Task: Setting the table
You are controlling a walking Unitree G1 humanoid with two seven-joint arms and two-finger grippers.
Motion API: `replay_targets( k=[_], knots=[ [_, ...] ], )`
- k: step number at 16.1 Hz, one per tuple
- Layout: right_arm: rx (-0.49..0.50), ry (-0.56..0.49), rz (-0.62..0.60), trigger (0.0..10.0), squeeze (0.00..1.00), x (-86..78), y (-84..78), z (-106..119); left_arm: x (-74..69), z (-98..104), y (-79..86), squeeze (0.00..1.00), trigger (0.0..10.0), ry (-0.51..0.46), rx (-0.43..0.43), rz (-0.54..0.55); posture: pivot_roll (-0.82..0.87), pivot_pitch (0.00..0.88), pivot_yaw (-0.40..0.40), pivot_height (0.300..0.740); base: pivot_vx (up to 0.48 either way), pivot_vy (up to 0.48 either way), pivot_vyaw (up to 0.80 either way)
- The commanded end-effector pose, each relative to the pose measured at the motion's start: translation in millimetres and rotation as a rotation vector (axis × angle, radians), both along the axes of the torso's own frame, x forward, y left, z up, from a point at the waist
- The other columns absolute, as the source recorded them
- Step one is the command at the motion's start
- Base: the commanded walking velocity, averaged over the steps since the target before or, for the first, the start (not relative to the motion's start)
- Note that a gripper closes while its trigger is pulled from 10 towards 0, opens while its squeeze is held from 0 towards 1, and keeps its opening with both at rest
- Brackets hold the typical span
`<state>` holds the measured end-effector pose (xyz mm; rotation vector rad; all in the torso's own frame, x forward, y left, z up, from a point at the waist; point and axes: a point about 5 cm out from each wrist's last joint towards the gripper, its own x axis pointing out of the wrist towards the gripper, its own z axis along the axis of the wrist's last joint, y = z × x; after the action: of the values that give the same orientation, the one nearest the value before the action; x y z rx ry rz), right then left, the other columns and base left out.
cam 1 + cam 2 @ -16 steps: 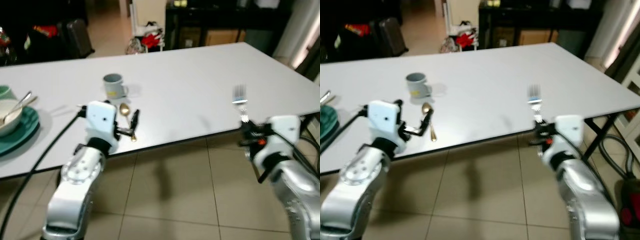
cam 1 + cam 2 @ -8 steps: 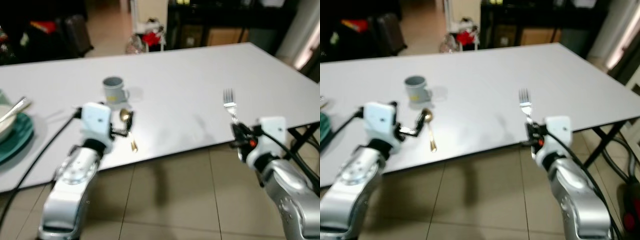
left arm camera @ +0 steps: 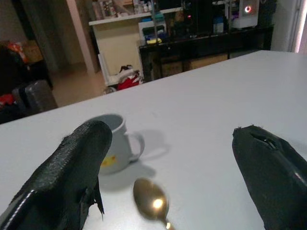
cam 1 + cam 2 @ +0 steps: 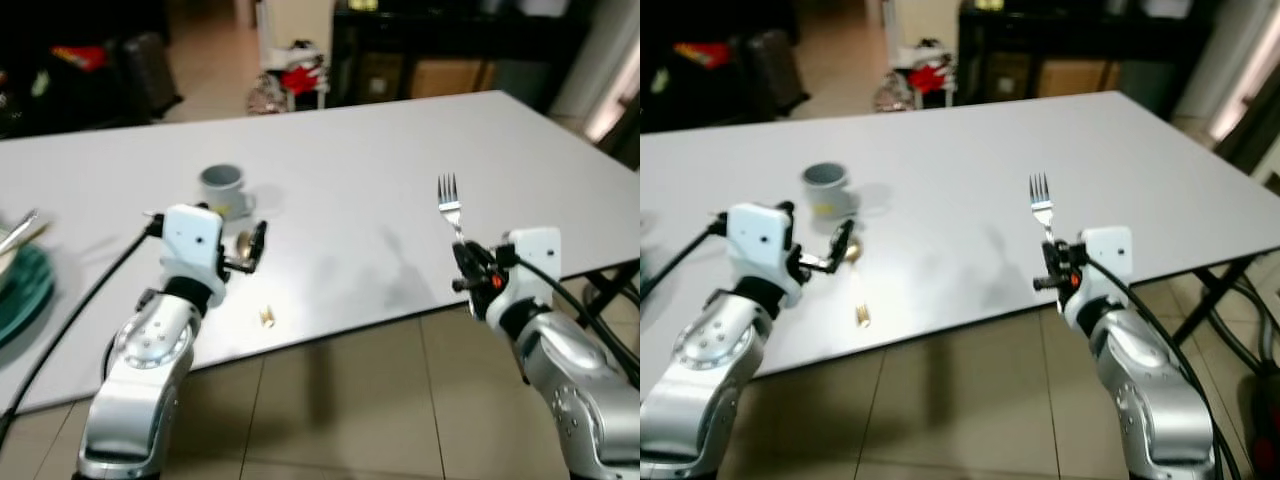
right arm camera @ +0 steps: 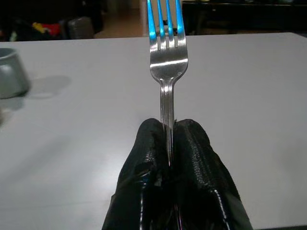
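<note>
I hold the silver metal fork [image 4: 448, 205] pinched upright by its handle in my right gripper [image 5: 168, 143], over the near edge of the white table [image 4: 380, 170]. My left gripper [image 3: 168, 158] hangs spread wide over the small gold spoon [image 3: 152, 204] lying beside the grey mug [image 4: 222, 188]. I judge I'm mid-delivery: next I must lower the fork flat onto the table.

Between my left gripper [image 4: 257, 243] and my right gripper [image 4: 462, 272] the white table [image 4: 350, 200] lay bare and passable, while the grey mug [image 4: 222, 190] and gold spoon [image 3: 152, 205] crowded my spread left fingers.
</note>
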<state>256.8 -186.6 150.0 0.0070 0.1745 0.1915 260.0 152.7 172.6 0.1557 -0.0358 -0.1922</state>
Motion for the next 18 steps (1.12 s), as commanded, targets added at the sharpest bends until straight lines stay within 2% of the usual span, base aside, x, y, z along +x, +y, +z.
replay_targets(
  k=[1,5,10,13,14,16,18],
  knots=[
    [-0.015,0.003,-0.02,10.0,0.0,3.2,-8.6,0.6,0.4,0.3,-5.9,0.48,10.0,-0.002,-0.002,-0.021,-0.08,0.0,0.01,0.74,0.285,0.0,0.0],
    [-0.025,0.005,-0.011,10.0,0.0,14.4,-12.1,2.3,0.1,0.5,-5.6,0.47,10.0,-0.002,0.002,-0.024,-0.08,0.0,0.008,0.74,0.286,0.0,0.0],
    [-0.063,0.044,0.088,10.0,0.0,32.7,-12.3,-0.1,0.1,-0.5,-6.6,0.47,10.0,0.007,0.018,-0.04,-0.07,0.0,0.024,0.74,0.285,0.0,0.0],
    [-0.044,0.093,0.141,10.0,0.0,47.1,-18.3,-3.6,-2.7,-2.7,-1.9,0.44,10.0,0.022,0.061,-0.106,-0.08,0.0,0.037,0.74,0.0,0.0,0.0],
    [-0.038,0.116,0.138,10.0,0.0,57.0,-28.2,-5.3,-1.9,-3.5,-2.5,0.45,10.0,0.024,0.073,-0.153,-0.06,0.0,0.027,0.74,0.0,0.0,0.0],
    [-0.017,0.142,0.134,10.0,0.0,64.8,-34.2,-6.5,-2.1,-2.2,-2.1,0.45,10.0,0.025,0.084,-0.192,-0.06,0.0,0.033,0.74,0.0,0.0,0.0],
    [-0.019,0.239,0.133,10.0,0.0,76.0,-40.7,-11.6,-1.6,-2.1,1.4,0.45,10.0,0.045,0.104,-0.258,-0.06,0.009,0.041,0.74,0.0,0.0,0.0]
  ],
)
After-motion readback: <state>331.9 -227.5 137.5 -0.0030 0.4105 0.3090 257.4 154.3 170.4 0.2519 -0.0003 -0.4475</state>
